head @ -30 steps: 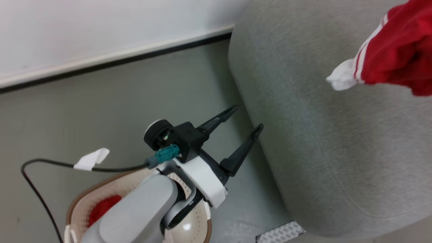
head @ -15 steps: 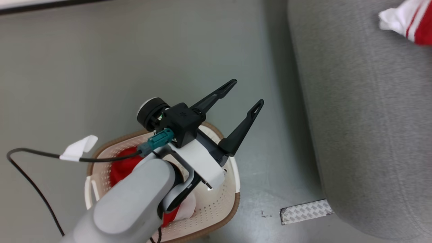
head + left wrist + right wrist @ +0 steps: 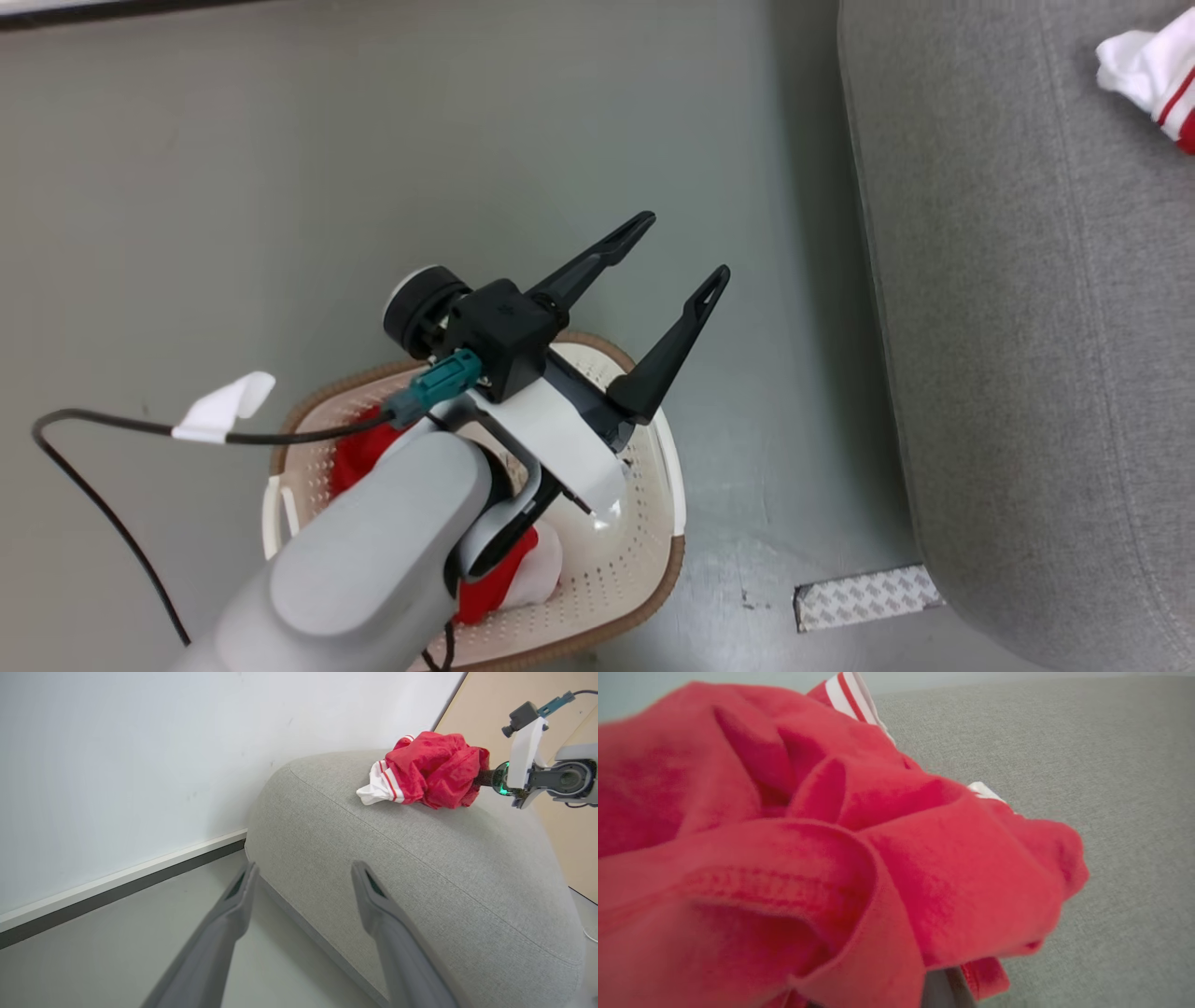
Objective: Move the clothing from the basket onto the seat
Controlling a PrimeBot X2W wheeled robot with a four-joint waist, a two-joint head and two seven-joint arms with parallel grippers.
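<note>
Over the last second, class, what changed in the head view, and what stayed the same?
Mostly the head camera swung down: the wall slid almost out, the basket came further into view, and the red garment on the seat slipped to the corner. Nothing was grasped or released. The left gripper stayed open and empty above the basket, which still holds red clothing; the right gripper grips the garment.

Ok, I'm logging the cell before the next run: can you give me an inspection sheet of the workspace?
Surface: grey floor.
Job's things: basket on the floor, red clothing inside; red-and-white garment on the seat.
Clutter: tape strip on the floor by the seat.
Tools: left tool open, empty, above the basket; right tool buried in the garment, apparently gripping it.
Cables: black cable with a white tag, running to the left wrist.
Surroundings: white wall, dark baseboard.
</note>
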